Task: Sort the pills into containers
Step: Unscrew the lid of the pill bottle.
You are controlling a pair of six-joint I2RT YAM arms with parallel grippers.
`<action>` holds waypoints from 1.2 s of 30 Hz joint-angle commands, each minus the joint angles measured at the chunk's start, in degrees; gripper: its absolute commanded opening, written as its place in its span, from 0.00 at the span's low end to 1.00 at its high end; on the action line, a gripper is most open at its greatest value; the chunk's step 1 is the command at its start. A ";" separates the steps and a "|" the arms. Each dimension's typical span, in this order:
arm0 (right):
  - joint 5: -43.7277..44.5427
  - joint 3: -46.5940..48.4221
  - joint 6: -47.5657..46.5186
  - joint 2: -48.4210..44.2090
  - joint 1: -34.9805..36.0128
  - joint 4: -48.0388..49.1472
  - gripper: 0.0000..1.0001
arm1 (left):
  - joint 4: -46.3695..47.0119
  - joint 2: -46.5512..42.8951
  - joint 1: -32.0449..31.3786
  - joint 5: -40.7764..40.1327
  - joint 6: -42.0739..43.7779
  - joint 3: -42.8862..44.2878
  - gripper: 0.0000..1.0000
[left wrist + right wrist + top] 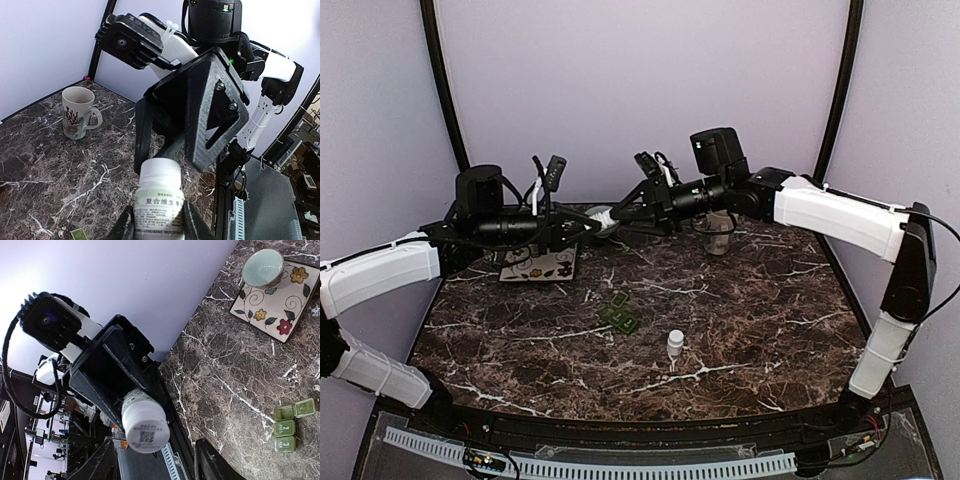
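Currently the left gripper [159, 222] clamps a white cylindrical plastic pill bottle [160, 197] by its paper-labelled body, raised above the tabletop [750, 310] toward 12 o'clock. The right gripper [160, 460] is open, its black angular fingers straddling the bottle's smooth cap end; contact unclear. The containers [286, 430], dark green boxy compartments with one lid apparently up, lie on the glossy brown white-veined marble near centre. Small white vial [675, 343] upright at their 4 o'clock. Patterned cream mug [77, 112] at 1 o'clock; square floral tile [282, 302] with a round teal bowl [262, 267] at 10 o'clock.
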 commanded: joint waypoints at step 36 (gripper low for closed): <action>-4.55 2.61 -0.14 2.14 -0.06 3.65 0.02 | -0.74 1.88 -1.48 0.86 0.93 4.04 0.00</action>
